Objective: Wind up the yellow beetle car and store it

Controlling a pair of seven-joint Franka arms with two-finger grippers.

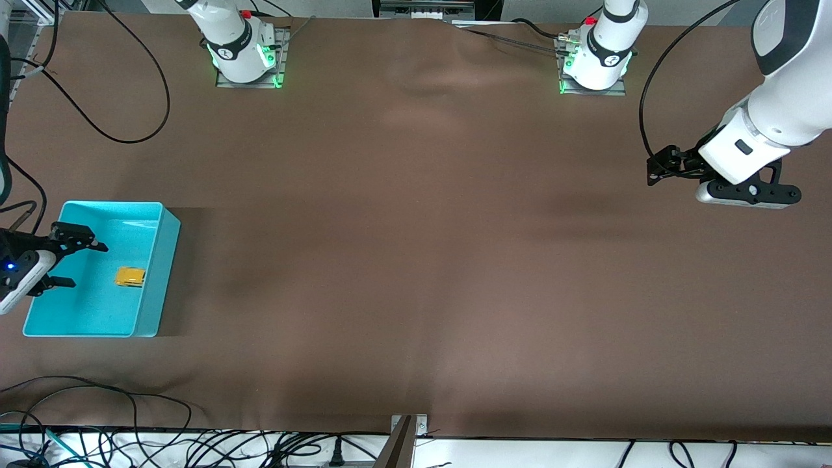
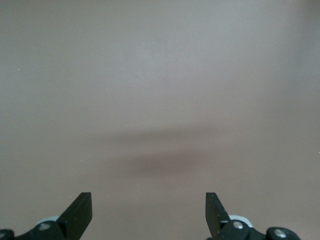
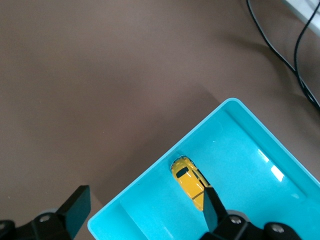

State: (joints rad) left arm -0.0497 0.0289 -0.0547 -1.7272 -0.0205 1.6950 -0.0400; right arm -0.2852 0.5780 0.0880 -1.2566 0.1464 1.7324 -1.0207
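Note:
The yellow beetle car (image 1: 130, 277) lies on the floor of the turquoise bin (image 1: 168, 240) at the right arm's end of the table. It also shows in the right wrist view (image 3: 189, 182), inside the bin (image 3: 150, 185), partly hidden by one finger. My right gripper (image 1: 78, 263) is open and empty, up over the bin, beside the car and not touching it. In its wrist view the right gripper (image 3: 145, 212) spans the bin's wall. My left gripper (image 1: 656, 170) is open and empty, held above bare table at the left arm's end; its wrist view shows the left gripper (image 2: 149, 215) over brown cloth only.
A brown cloth (image 1: 416, 260) covers the table. Black cables (image 1: 97, 416) lie along the edge nearest the front camera and loop near the right arm's base (image 1: 244, 55). The left arm's base (image 1: 595, 62) stands at the table's top edge.

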